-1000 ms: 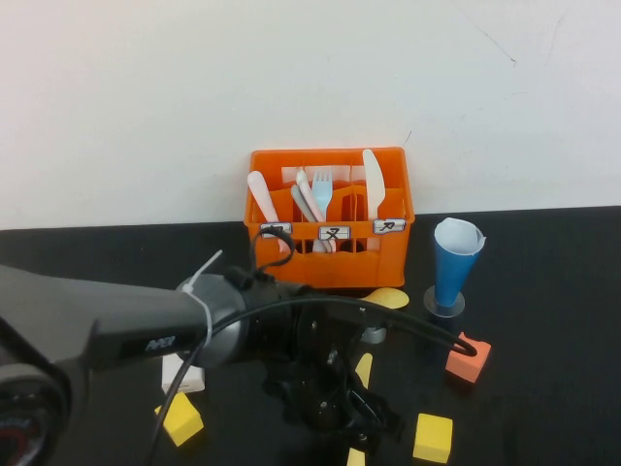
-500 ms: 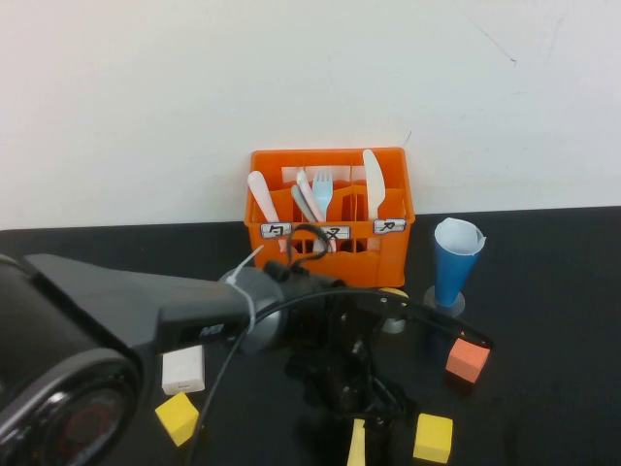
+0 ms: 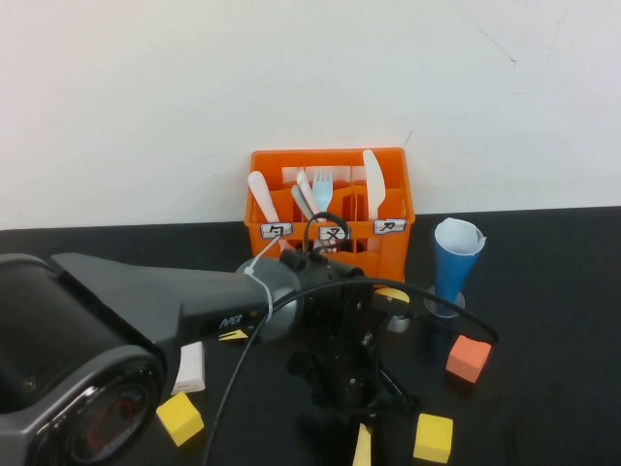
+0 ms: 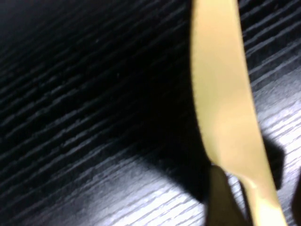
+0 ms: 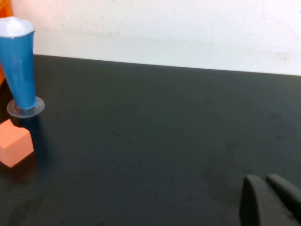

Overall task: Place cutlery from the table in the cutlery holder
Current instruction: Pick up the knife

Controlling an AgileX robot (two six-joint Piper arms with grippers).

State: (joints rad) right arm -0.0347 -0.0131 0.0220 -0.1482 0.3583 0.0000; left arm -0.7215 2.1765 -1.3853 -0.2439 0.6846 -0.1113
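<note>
Left arm over a yellow knife on the table

The left gripper [image 3: 361, 408] hangs low over the knife [image 4: 225, 113], in front of the orange holder [image 3: 330, 252]; its grip cannot be told. The right gripper [image 5: 270, 200], fingers together and empty, sits well apart.

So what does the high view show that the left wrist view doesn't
Of the two, only the high view shows the orange cutlery holder with cutlery standing in it, the blue cone cup, the yellow cubes, the orange cube and the left arm reaching over the table. Only the left wrist view shows the pale yellow knife up close, under the left gripper. Both show that knife and the black table. The right gripper appears in neither; the right wrist view has it low and shut.
</note>
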